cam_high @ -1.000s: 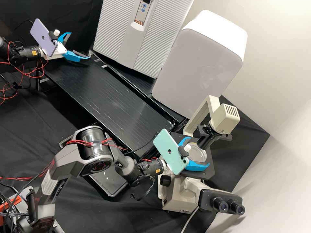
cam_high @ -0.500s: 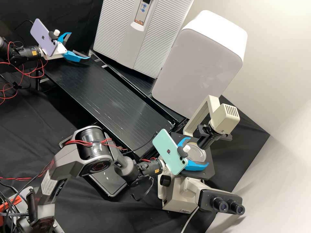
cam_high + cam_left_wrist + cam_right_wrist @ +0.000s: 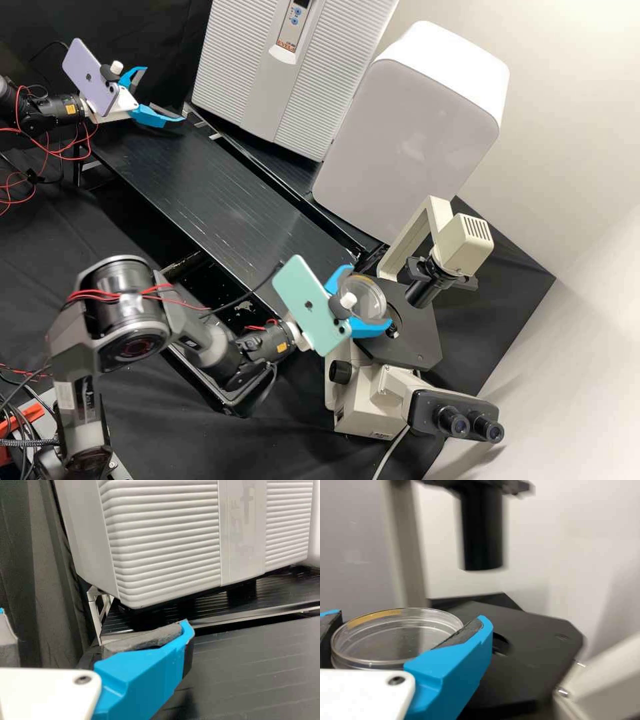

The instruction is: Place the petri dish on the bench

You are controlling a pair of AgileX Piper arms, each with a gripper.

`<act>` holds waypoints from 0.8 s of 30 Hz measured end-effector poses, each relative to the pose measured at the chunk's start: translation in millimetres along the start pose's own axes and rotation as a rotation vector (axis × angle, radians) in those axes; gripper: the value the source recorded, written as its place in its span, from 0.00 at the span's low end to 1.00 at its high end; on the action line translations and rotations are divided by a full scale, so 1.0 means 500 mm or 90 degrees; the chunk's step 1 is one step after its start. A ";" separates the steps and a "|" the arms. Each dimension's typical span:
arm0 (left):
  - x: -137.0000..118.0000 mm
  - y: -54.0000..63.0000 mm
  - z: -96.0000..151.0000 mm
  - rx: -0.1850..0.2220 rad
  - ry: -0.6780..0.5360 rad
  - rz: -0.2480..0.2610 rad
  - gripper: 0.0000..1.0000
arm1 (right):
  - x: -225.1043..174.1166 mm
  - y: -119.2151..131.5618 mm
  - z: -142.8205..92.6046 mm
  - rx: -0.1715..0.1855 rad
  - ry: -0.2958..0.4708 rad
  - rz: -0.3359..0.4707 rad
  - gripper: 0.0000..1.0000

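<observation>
In the high view, my right gripper is shut on the clear round petri dish, at the left edge of the black microscope stage. Seen in the right wrist view, the dish lies between the two fingers of the right gripper, its rim level and a yellowish strip along it. My left gripper stands open with nothing between its fingers above the far left end of the black bench. Part of the bench also lies beyond the left gripper in the left wrist view.
The microscope's lamp arm and dark condenser tube rise beside the stage, with eyepieces at front right. A ribbed white cabinet and a rounded white box stand behind the bench. A cable hangs near its front edge.
My right gripper has drawn back to the left with the dish, which has come off the stage opening from below the condenser. The left arm has kept still.
</observation>
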 end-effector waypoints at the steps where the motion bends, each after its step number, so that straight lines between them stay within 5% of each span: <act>1: 0.000 0.000 0.000 0.000 0.000 0.000 1.00 | -0.006 -0.004 -0.011 -0.001 0.015 -0.003 0.00; 5: 0.000 0.000 0.000 0.000 0.000 0.000 1.00 | -0.029 -0.028 -0.059 0.000 0.080 -0.024 0.00; 12: 0.000 0.000 0.000 0.000 0.000 0.000 1.00 | -0.050 -0.086 -0.115 -0.037 0.162 -0.086 0.00; 24: 0.000 0.000 0.000 0.000 0.000 0.000 1.00 | -0.044 -0.165 -0.086 -0.051 0.109 -0.158 0.00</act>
